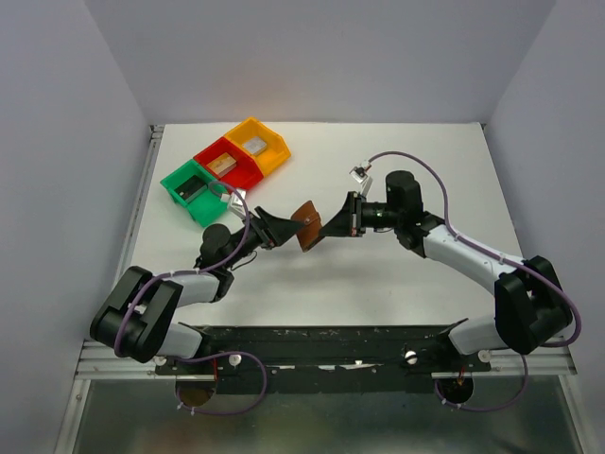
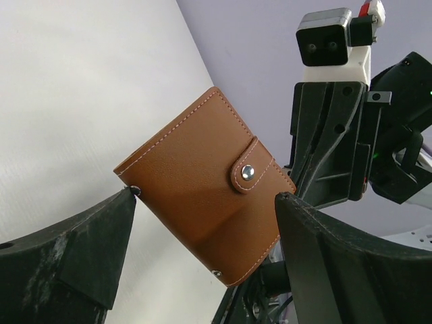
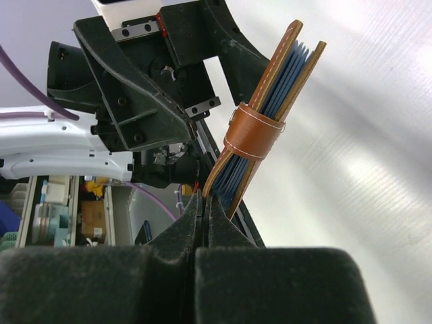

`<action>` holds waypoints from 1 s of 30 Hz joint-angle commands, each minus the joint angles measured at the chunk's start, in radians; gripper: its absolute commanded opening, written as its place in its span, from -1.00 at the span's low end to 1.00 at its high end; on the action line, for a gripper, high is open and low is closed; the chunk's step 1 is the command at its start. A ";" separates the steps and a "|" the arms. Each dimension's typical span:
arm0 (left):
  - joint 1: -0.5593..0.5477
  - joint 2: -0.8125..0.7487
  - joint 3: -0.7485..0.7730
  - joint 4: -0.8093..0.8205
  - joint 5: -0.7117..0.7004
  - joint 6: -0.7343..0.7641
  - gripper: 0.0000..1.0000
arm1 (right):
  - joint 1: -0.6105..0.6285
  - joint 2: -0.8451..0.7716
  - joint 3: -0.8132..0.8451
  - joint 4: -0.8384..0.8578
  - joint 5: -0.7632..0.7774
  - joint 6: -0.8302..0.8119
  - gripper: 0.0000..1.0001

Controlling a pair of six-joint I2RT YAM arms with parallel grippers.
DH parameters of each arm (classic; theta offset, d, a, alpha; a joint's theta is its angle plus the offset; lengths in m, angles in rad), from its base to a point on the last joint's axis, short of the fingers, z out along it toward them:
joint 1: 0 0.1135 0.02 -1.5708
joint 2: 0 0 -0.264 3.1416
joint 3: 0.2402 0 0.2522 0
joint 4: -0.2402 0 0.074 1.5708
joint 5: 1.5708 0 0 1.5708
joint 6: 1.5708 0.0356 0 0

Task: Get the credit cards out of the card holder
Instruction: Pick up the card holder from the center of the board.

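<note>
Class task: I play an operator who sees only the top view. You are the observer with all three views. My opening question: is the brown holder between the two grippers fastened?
Observer: Yes. In the left wrist view the tab is snapped down across the holder.
Operator: Which gripper holds it?
Observer: The right gripper. Its wrist view shows it shut on the holder's lower edge.
Operator: And the left gripper?
Observer: The left gripper is open, with the holder between its jaws.
</note>
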 commanded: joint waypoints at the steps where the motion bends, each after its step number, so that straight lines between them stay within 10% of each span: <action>1: -0.004 0.011 -0.012 0.124 0.064 -0.031 0.83 | -0.004 -0.037 -0.027 0.082 -0.033 0.024 -0.99; 15: -0.002 -0.062 -0.012 0.050 0.051 -0.017 0.96 | -0.008 -0.098 -0.021 0.051 -0.007 -0.013 -0.99; 30: -0.002 -0.056 -0.001 0.265 0.100 -0.119 0.63 | -0.016 -0.077 -0.053 0.158 -0.038 0.036 -0.99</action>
